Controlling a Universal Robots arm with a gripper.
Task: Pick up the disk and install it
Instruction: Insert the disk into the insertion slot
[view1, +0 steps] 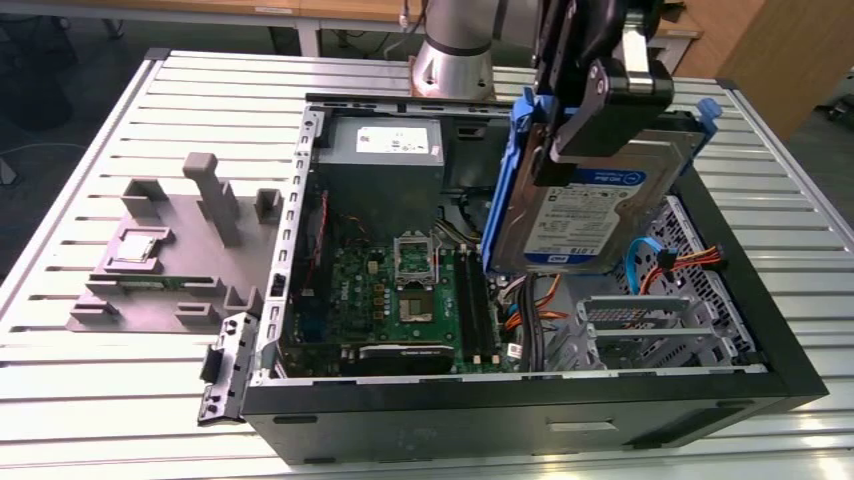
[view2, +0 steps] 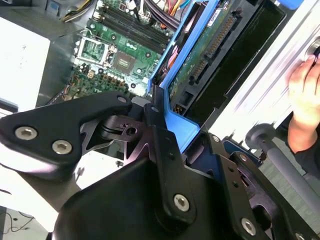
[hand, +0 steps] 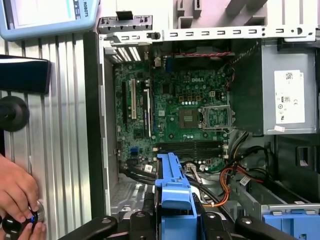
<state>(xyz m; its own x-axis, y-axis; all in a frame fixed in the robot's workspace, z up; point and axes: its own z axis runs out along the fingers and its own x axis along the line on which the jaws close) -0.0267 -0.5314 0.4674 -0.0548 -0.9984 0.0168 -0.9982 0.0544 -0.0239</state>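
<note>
The disk (view1: 587, 215) is a silver hard drive with a white-and-blue label and a blue rail frame. It hangs upright and slightly tilted above the right side of the open computer case (view1: 534, 410). My gripper (view1: 603, 105) is shut on its upper edge. In the second wrist view the disk (view2: 200, 55) shows its green circuit side and blue rail, clamped between the black fingers (view2: 160, 130). In the first wrist view the blue rail (hand: 172, 182) sticks out from my gripper (hand: 172, 220) over the case interior.
Inside the case lie the motherboard (view1: 400, 290), power supply (view1: 380, 150), orange cables (view1: 674, 262) and a metal drive cage (view1: 641, 325) below the disk. A grey fixture (view1: 174, 250) holding a square chip (view1: 140, 245) sits at the exterior view's left. A person's hand (hand: 17, 195) rests on the table beside the case.
</note>
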